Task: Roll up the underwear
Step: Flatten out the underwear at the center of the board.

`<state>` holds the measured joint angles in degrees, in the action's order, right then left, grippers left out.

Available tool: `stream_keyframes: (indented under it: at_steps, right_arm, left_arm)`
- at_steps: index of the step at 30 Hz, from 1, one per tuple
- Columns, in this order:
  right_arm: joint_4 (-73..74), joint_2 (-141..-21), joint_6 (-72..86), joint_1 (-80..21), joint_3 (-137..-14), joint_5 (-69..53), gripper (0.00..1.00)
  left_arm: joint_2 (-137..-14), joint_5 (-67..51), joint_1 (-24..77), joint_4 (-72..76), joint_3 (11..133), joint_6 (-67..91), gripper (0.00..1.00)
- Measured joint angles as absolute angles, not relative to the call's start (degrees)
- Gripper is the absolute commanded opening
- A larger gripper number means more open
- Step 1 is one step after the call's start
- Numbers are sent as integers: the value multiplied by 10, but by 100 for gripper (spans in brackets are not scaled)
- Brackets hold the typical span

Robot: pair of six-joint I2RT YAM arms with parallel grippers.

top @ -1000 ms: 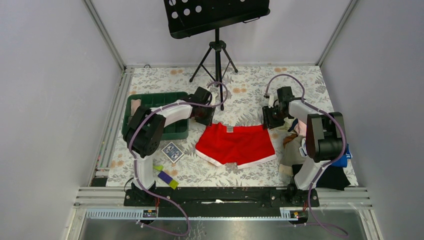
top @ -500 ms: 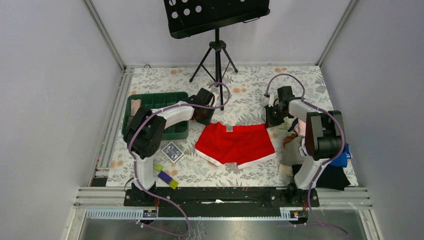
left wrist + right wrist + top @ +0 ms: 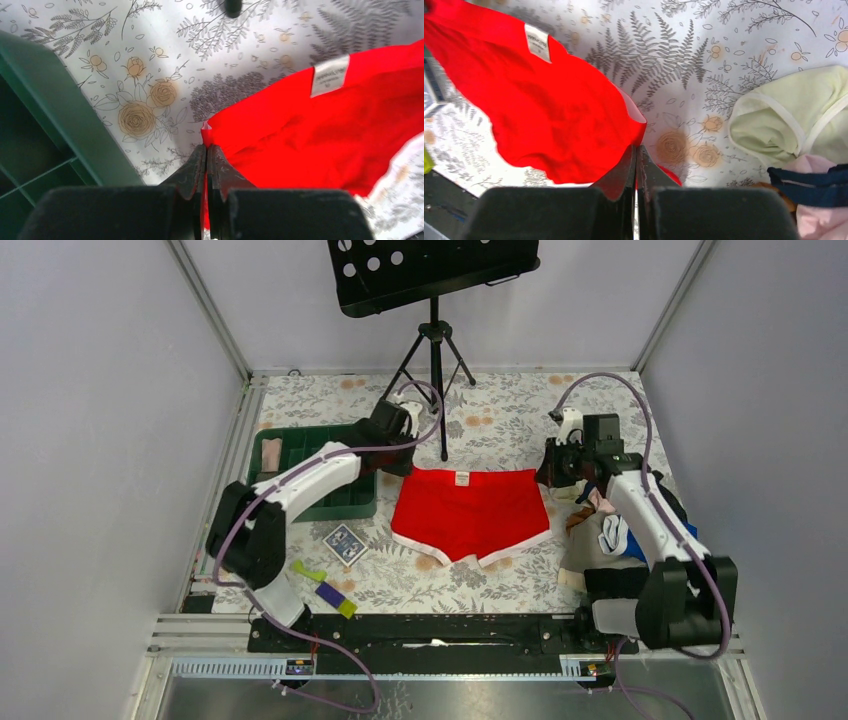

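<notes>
Red cloth, the underwear (image 3: pixel 470 515) lies spread on the flowered tabletop (image 3: pixel 500 420) in the top view, its waistband drawn straight between the left fingers (image 3: pixel 406 466) and the right fingers (image 3: pixel 549 476). The left wrist view shows the left fingers pinched together on a waistband corner, a green tray (image 3: pixel 60 130) just to their left. The right wrist view shows the right fingers clamped on the other corner, a pale green garment (image 3: pixel 784 120) to their right.

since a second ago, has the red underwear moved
Yes. The underwear has shifted back, away from the robot; its waistband now lies closer to the music stand's foot.
</notes>
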<state>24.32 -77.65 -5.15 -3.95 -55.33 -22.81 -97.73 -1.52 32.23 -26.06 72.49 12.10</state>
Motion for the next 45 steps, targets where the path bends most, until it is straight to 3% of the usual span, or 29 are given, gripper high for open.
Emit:
stream_keyframes:
  at_steps: [11,23,36,41,45]
  right_arm:
    - [255,-618,19,-39,-534,-260,0]
    - [294,-523,41,-38,-559,-271,0]
    - [358,-317,41,-37,-537,-360,0]
    - [355,-337,67,-21,-510,-367,0]
    - [303,-425,81,-19,-450,-336,0]
  left_arm:
    - [-797,-44,322,-256,684,118,0]
    - [-758,-68,322,-276,684,112,0]
    - [-589,-198,323,-302,630,63,0]
    - [-609,-196,315,-302,626,69,0]
    - [-696,-135,314,-254,625,94,0]
